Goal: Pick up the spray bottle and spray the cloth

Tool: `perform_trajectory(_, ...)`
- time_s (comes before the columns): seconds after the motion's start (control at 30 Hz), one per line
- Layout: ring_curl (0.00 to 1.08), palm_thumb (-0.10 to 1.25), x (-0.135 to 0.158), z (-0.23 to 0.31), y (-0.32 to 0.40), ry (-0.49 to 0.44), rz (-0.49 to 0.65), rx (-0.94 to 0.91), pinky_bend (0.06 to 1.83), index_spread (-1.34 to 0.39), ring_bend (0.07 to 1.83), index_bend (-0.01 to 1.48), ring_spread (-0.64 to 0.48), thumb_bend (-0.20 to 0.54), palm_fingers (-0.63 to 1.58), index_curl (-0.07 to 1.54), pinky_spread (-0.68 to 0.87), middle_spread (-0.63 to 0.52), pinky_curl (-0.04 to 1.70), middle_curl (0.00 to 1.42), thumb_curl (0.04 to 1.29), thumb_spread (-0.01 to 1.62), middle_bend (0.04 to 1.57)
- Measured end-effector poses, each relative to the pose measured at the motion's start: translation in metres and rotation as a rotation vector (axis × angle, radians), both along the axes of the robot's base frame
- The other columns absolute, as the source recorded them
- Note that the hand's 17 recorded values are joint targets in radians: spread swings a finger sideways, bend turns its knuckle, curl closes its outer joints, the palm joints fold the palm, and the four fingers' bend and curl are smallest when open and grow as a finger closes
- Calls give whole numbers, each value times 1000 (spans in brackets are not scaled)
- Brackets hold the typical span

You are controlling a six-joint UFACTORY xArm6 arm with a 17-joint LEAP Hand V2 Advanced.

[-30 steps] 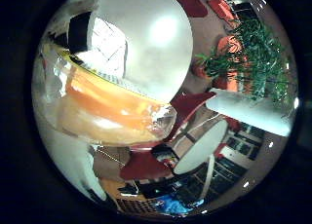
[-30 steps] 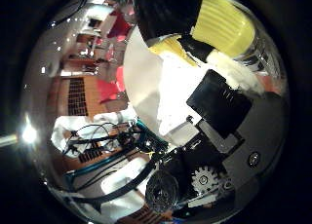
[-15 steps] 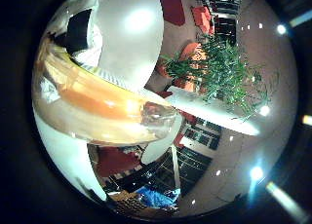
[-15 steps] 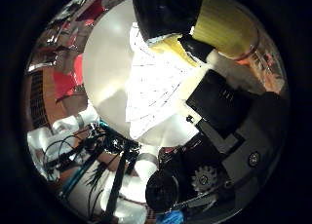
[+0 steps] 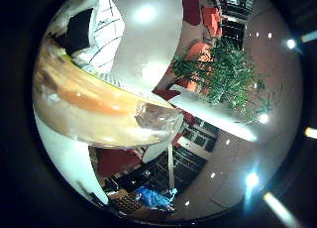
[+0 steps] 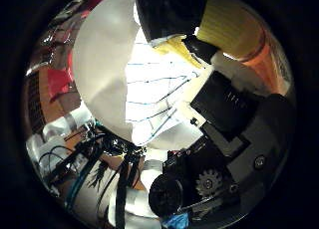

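Note:
My hand (image 6: 227, 108) is shut on the spray bottle and holds it against the palm. The right little finger side palm view shows the bottle's clear body with orange liquid (image 5: 94, 94) filling much of the picture, with a white finger (image 5: 69, 159) beside it. The right thumb side palm view shows the bottle's yellow spray head (image 6: 231, 25) with a black part next to it, over the round white table (image 6: 100, 60). The cloth (image 6: 159, 85), white with thin grid lines, lies flat on that table below the spray head.
A green plant (image 5: 223, 74) stands beyond the table. Red chairs (image 6: 58, 82) stand beside the table on the floor. The arm's own body and base (image 6: 95, 154) lie at the table's edge.
Both pictures have shifted, so the hand has turned with the bottle. The table and cloth now fill more of the thumb side view. The bottle stays in the hand.

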State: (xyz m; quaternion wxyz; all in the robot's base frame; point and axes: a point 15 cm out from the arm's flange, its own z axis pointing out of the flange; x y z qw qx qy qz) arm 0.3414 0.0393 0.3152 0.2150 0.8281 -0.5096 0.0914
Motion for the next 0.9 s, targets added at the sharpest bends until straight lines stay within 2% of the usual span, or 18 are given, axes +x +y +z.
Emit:
perform_trajectory(0.2, 763, 1062, 0, 25, 10, -58, -3, 77, 1020, -179, 1373, 1233, -210, -14, 1145, 734, -196, -96, 1434, 648, 765, 945, 1418)
perform_trajectory(0.37, 765, 1058, -4, 56, 54, -93, -48, 320, 1019, -179, 1372, 1233, -210, -15, 1145, 734, -198, -96, 1435, 649, 765, 941, 1417)
perform_trajectory(0.53, 766, 1057, 1, 109, 97, -134, -88, 593, 1019, -179, 1371, 1233, -211, -15, 1145, 735, -200, -96, 1436, 650, 769, 926, 1416)
perform_trajectory(0.77, 767, 1052, 3, 150, 146, -124, -100, 904, 1019, -181, 1372, 1229, -211, -15, 1144, 737, -201, -96, 1436, 651, 779, 901, 1417)
perform_trajectory(0.9, 767, 1053, 16, 161, 163, -138, -125, 1099, 1019, -181, 1371, 1227, -211, -15, 1144, 739, -202, -96, 1437, 651, 788, 885, 1417)
